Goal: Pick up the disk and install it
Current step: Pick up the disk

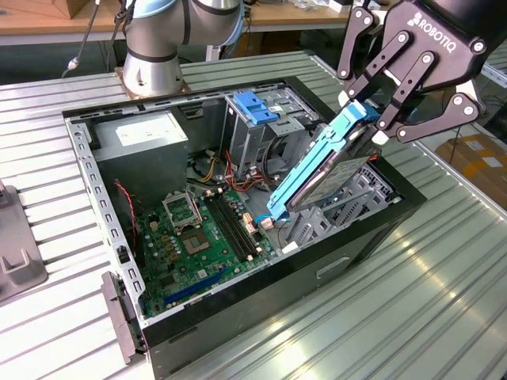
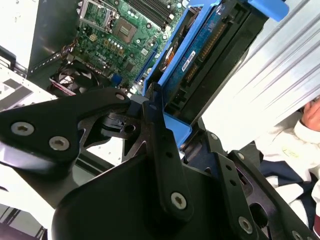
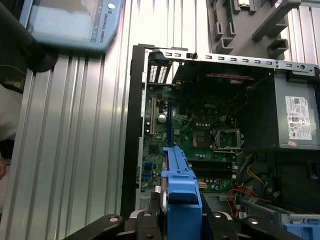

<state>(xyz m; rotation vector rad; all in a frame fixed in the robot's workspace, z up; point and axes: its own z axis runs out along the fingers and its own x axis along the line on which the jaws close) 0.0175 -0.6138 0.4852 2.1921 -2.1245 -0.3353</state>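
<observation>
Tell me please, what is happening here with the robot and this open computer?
A robot arm is working over an open computer case. Its gripper has the jaws shut on the upper end of the disk, which is held steeply tilted above the case. The disk's lower end points down at the grey bay beside the motherboard. It does not lie flat in place yet.

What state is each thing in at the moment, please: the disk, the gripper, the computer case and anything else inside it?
disk, gripped at its upper blue end, steeply tilted, lower end down inside the case, not seated flat.
gripper, shut on the disk.
computer case, lying on its side, side panel off, motherboard exposed.
light-blue bracket, in place on its grey cage inside the case.
</observation>
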